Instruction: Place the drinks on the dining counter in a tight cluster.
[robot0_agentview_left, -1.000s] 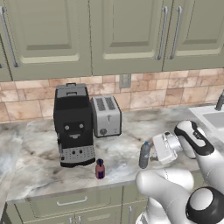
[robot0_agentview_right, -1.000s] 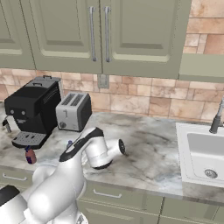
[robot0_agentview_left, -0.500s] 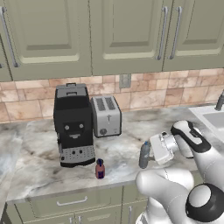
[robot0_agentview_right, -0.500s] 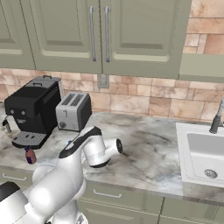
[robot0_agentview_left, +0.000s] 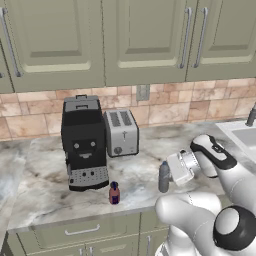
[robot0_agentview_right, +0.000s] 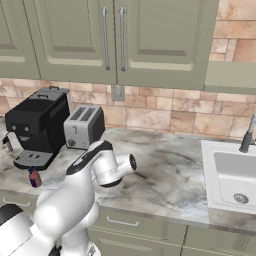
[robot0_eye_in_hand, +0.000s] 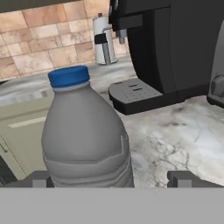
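Observation:
The water bottle (robot0_eye_in_hand: 85, 140), clear grey with a blue cap, stands upright on the marble counter right in front of the hand. My gripper (robot0_eye_in_hand: 111, 178) is open, its fingertips (robot0_eye_in_hand: 39, 178) low on either side of the bottle, which sits closer to the left tip. In the left base view the water bottle (robot0_agentview_left: 163, 179) stands at the end of my gripper (robot0_agentview_left: 167, 172), near the counter's front edge. The small red bottle (robot0_agentview_left: 114, 193) (robot0_agentview_right: 34, 178) stands in front of the coffee machine. The dining counter is out of view.
A black coffee machine (robot0_agentview_left: 84, 142) (robot0_eye_in_hand: 175, 48) and a silver toaster (robot0_agentview_left: 120, 132) stand at the back of the counter (robot0_agentview_left: 40, 195). A sink (robot0_agentview_right: 235, 172) with a tap lies to the right. Green wall cabinets (robot0_agentview_left: 140, 35) hang above.
The arm's wrist has shifted very slightly. The gripper stays open at the water bottle, and the bottles have not moved.

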